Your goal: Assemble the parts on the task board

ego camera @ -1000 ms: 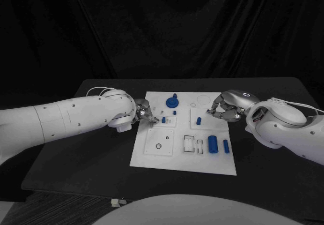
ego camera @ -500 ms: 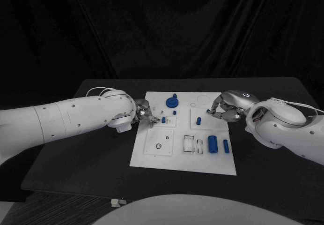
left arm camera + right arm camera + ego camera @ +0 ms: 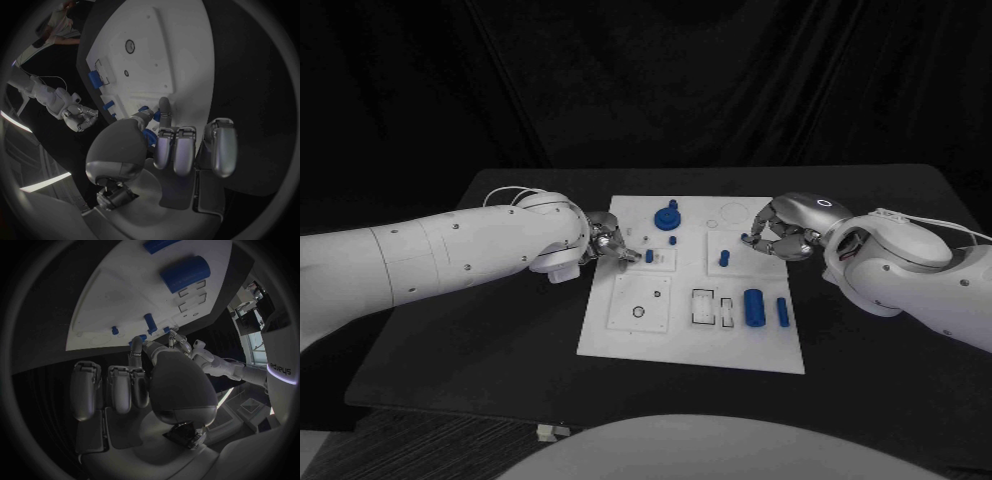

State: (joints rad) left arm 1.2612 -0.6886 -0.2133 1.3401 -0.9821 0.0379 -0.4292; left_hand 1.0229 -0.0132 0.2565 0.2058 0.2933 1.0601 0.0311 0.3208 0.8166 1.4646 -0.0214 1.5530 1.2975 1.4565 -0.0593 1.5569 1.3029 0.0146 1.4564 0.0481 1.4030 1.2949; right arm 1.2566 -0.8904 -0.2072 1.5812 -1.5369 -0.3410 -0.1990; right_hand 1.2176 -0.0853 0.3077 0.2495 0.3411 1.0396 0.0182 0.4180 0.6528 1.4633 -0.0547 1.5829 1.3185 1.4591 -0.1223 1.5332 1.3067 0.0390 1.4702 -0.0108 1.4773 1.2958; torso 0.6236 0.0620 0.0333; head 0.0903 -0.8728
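The white task board [image 3: 689, 340] lies in the middle of the table. On it are a blue knob [image 3: 668, 215], a small peg [image 3: 672, 240], a peg [image 3: 649, 256] near the left edge, a peg [image 3: 724, 258], a thick blue cylinder [image 3: 754, 307] and a thin bar [image 3: 782, 312]. My left hand [image 3: 607, 245] is at the board's left edge, thumb and one finger [image 3: 164, 107] reaching to the left peg [image 3: 144, 108], the other fingers curled; whether it grips is hidden. My right hand [image 3: 783, 235] hovers over the board's right part, fingers curled in, one finger [image 3: 134, 351] pointing down.
Empty rectangular slots [image 3: 713, 305] and a round hole [image 3: 639, 311] mark the board's near half. Bare black table [image 3: 502, 340] lies on both sides of the board. A black curtain closes the far side.
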